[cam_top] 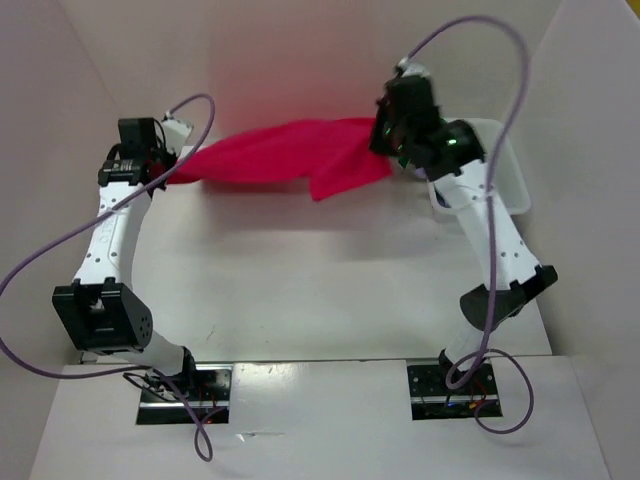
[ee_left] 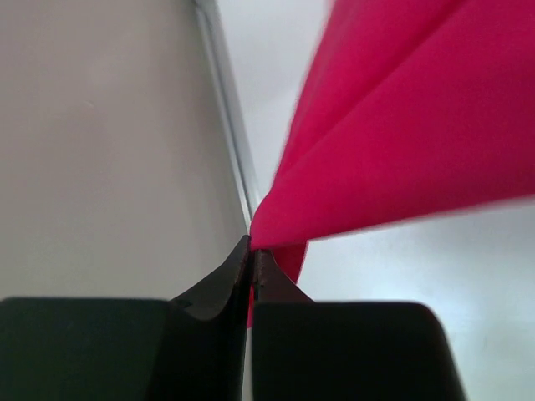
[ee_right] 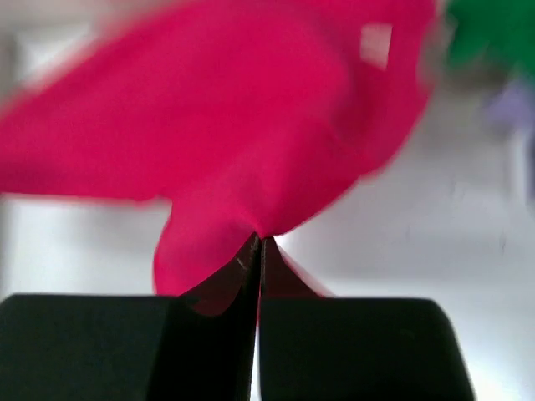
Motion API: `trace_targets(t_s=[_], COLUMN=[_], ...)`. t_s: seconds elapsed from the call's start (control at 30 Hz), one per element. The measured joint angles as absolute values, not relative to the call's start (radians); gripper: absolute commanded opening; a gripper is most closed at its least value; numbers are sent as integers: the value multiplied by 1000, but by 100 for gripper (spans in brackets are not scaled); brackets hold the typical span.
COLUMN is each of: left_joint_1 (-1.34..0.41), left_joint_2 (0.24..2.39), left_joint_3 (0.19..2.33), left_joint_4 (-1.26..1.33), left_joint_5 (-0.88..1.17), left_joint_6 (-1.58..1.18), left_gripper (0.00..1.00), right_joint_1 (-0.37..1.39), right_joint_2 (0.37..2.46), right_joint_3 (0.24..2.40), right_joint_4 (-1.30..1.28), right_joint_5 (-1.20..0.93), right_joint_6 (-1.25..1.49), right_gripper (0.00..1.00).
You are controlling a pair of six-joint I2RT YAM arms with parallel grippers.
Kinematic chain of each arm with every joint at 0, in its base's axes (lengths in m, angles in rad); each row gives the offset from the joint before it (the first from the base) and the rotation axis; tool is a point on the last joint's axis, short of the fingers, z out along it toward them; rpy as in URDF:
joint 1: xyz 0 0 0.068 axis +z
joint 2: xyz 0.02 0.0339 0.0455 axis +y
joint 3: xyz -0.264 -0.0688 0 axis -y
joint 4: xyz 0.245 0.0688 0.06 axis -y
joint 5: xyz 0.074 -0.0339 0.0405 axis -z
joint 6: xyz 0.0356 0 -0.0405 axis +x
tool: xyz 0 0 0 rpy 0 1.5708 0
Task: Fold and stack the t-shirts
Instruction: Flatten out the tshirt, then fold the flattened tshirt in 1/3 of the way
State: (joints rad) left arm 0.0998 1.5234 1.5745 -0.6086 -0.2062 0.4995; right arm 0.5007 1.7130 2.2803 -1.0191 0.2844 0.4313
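- Left arm (cam_top: 112, 225), left of frame: white links dotted with small dark holes, chunky black joint housings.
- Right arm (cam_top: 498, 235), right of frame: matching white links, with a green light (cam_top: 452, 140) on its black wrist.
- Purple cables (cam_top: 60, 250) loop off each arm.
- Black base plates (cam_top: 185, 393) at the bottom of the frame.
- Left gripper (ee_left: 252, 255) and right gripper (ee_right: 259, 244): matte black blocks tapering to thin wedge tips.

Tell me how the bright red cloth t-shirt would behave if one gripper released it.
Probably floppy: the bright red t-shirt sags and folds between the left gripper and right gripper. Likely light: two small pinches hold it.
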Motion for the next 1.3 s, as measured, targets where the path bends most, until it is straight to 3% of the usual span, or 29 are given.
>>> trace_targets(t_s=[0.23, 0.4, 0.57, 0.83, 1.1, 1.3], left_joint_1=[104, 104, 104, 120, 128, 130], left_joint_2=[1414, 1388, 1364, 1309, 1527, 1723], left_joint_3=[1257, 989, 849, 863, 1149, 1231], left_joint_4=[-677, -704, -751, -711, -590, -546], left_joint_5=[-205, -241, -303, -420, -441, -440], left_joint_6=[583, 624, 619, 589, 569, 569], left_gripper=[0, 0, 0, 0, 0, 0], right_joint_1=[554, 554, 552, 398, 280, 243], right_joint_2=[1576, 1488, 1459, 1410, 1681, 1882], right_joint_3=[1340, 1067, 1039, 1072, 1369, 1527], right_joint_4=[-908, -854, -800, -788, -675, -643], right_joint_5=[112, -39, -94, -125, -178, -197], right_joint_6=[587, 687, 717, 669, 566, 504], right_gripper=[0, 0, 0, 0, 0, 0])
